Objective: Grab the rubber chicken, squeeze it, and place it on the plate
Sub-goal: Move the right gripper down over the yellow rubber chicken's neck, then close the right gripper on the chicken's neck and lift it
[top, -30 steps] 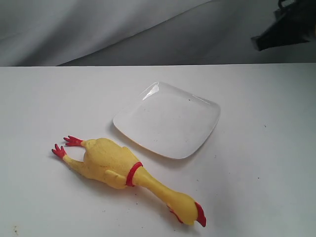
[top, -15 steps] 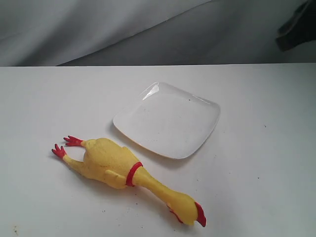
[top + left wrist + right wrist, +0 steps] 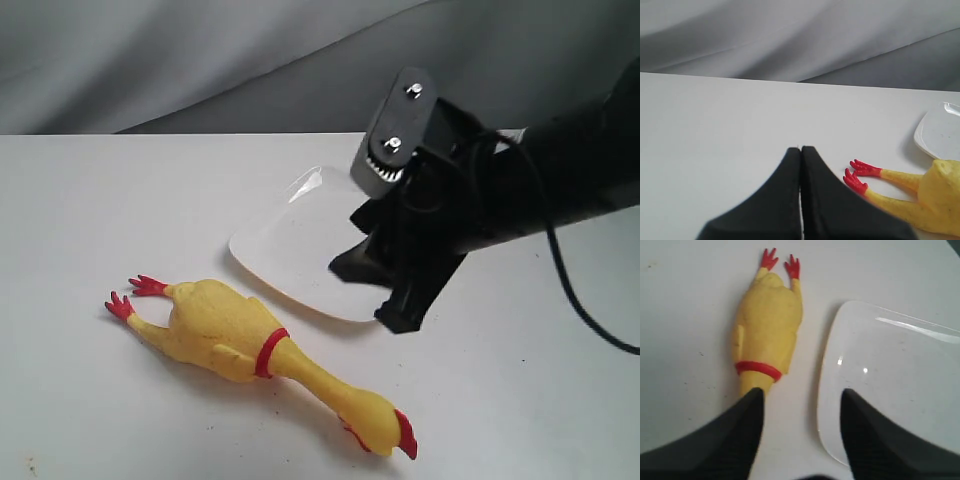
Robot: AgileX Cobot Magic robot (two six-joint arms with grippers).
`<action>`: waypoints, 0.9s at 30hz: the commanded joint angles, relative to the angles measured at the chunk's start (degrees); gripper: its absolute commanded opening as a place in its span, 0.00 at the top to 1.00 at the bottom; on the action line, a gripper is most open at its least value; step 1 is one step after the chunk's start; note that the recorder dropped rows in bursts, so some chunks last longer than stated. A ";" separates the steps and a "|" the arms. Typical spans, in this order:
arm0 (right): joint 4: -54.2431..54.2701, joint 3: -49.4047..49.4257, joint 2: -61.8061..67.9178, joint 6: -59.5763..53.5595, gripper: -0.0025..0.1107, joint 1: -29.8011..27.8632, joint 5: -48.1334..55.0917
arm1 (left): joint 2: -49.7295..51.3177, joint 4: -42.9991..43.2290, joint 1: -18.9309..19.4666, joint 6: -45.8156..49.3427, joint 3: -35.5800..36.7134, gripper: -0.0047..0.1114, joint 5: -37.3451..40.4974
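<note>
The rubber chicken [image 3: 215, 330] lies flat on the white table at the front left, red feet to the left, red comb toward the front. The white square plate [image 3: 290, 235] sits behind it, empty, its right half hidden by my right arm. My right gripper [image 3: 366, 296] hangs open above the plate's near edge, holding nothing. In the right wrist view its open gripper [image 3: 801, 392] frames the gap between the chicken [image 3: 770, 325] and the plate [image 3: 900, 370]. My left gripper [image 3: 801, 148] is shut and empty, well above the table and off to the left of the chicken's feet [image 3: 860, 175]; the plate [image 3: 940, 132] lies beyond.
A grey cloth backdrop [image 3: 150, 60] hangs behind the table's far edge. The right arm's black body and cable [image 3: 570, 290] cross the right side above the table. Bare white tabletop [image 3: 90, 200] spreads to the left of the plate.
My right arm has swung in from the upper right corner and now hangs over the plate's near right part. The chicken and the plate have not moved.
</note>
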 commanded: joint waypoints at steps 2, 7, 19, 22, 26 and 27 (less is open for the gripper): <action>3.95 0.57 4.86 3.86 0.42 3.99 -3.73 | -0.12 -0.17 0.12 -0.18 0.28 0.96 -0.29; 4.96 0.57 12.48 3.87 0.43 6.42 -6.76 | -0.12 -0.17 0.12 -0.18 0.28 0.96 -0.29; 5.33 0.57 23.63 4.11 0.47 10.23 -9.21 | -0.12 -0.17 0.12 -0.18 0.28 0.96 -0.29; 5.51 0.57 25.16 4.11 0.54 10.23 -9.50 | -0.12 -0.17 0.12 -0.18 0.28 0.96 -0.29; 5.51 0.57 25.45 4.11 0.79 10.23 -10.07 | -0.12 -0.17 0.12 -0.18 0.28 0.96 -0.29; 5.51 0.57 25.45 4.11 0.84 10.23 -10.42 | -0.12 -0.17 0.12 -0.18 0.28 0.96 -0.29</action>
